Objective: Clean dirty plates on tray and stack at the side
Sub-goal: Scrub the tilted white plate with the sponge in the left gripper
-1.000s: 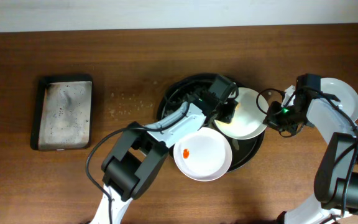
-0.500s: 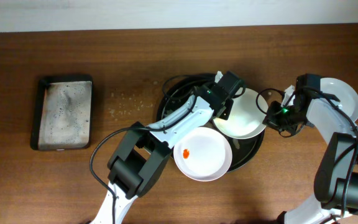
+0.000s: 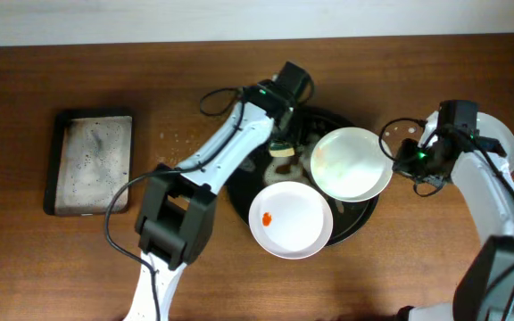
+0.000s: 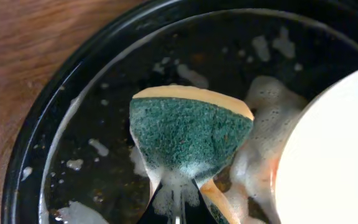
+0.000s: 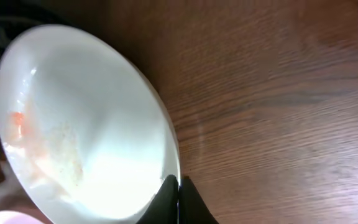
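Note:
The round black tray (image 3: 355, 223) sits at the table's middle, wet with foam (image 4: 73, 81). My left gripper (image 3: 282, 147) is shut on a green and yellow sponge (image 4: 188, 130), held over the tray's back left, just left of the held plate. My right gripper (image 3: 398, 162) is shut on the right rim of a white plate (image 3: 351, 162), tilted over the tray's right side; faint orange smears show on it (image 5: 86, 124). A second plate (image 3: 291, 220) with an orange spot lies at the tray's front edge. A third plate (image 3: 498, 134) lies on the table at far right.
A rectangular black tray (image 3: 92, 160) with grey residue stands at the left. Small crumbs or drops (image 3: 181, 147) dot the wood between it and the round tray. White foam (image 4: 263, 124) lies on the round tray's floor.
My left gripper has drawn the sponge off the held plate, back and to the left over the tray. The right gripper and its plate have shifted slightly right.

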